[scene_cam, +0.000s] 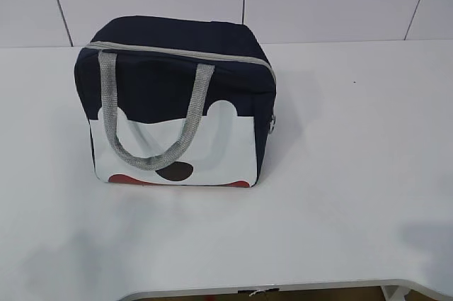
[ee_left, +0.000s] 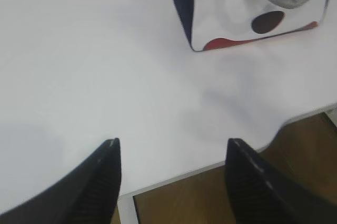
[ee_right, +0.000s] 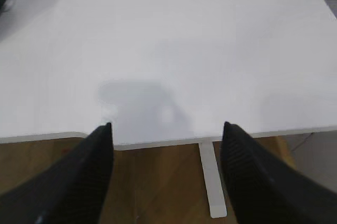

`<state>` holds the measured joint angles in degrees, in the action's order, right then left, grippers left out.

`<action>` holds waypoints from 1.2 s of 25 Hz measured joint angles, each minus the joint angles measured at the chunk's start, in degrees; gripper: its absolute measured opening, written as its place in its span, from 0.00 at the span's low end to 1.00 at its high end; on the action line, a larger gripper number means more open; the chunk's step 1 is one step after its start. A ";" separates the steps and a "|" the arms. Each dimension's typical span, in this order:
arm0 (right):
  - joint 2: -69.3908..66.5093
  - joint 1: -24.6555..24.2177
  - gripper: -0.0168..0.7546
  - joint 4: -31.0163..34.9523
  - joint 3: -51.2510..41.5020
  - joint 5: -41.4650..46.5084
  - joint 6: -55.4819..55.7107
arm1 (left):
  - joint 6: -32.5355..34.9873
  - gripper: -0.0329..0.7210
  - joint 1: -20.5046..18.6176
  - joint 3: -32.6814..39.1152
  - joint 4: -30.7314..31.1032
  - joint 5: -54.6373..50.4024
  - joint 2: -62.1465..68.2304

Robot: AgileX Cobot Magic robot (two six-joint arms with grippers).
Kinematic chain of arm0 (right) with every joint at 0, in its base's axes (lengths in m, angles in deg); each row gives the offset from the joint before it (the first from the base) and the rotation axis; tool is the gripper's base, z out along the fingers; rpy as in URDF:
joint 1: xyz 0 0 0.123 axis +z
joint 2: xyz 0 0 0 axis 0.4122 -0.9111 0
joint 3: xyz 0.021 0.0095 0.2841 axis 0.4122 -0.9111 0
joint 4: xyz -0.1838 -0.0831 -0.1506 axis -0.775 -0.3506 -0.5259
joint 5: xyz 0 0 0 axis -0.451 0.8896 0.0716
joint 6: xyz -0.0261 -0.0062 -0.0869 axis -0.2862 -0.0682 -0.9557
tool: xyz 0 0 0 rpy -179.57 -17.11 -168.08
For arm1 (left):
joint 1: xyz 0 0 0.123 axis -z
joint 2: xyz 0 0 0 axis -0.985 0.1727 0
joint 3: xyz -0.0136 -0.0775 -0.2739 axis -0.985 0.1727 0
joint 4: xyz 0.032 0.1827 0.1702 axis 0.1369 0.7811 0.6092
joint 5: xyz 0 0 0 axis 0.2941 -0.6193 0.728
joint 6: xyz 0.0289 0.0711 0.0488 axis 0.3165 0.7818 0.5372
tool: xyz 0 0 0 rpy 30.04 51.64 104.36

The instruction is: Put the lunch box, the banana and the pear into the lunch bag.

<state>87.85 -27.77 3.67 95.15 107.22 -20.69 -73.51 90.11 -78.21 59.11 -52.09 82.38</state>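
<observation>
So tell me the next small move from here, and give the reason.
Probably bring the right end effector toward the ring pull on the lunch bag, because the grey zipper looks closed along the top. Both end effectors, the left included, hang open and empty over the table's near edge, and no lunch box, banana or pear is in view.
</observation>
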 joint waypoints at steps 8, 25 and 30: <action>0.00 -2.46 0.70 0.00 0.00 0.00 0.00 | 0.00 0.63 -8.55 0.00 0.00 0.00 0.00; 0.00 -1.54 0.70 0.00 0.00 -0.14 0.00 | 0.00 0.62 -8.55 0.00 0.00 0.00 0.00; 0.00 -1.54 0.70 0.00 0.00 -0.14 0.00 | 0.00 0.62 -8.55 0.00 0.00 0.00 0.00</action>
<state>87.85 -29.31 3.67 95.15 107.08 -20.69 -73.51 81.56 -78.21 59.11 -52.09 82.38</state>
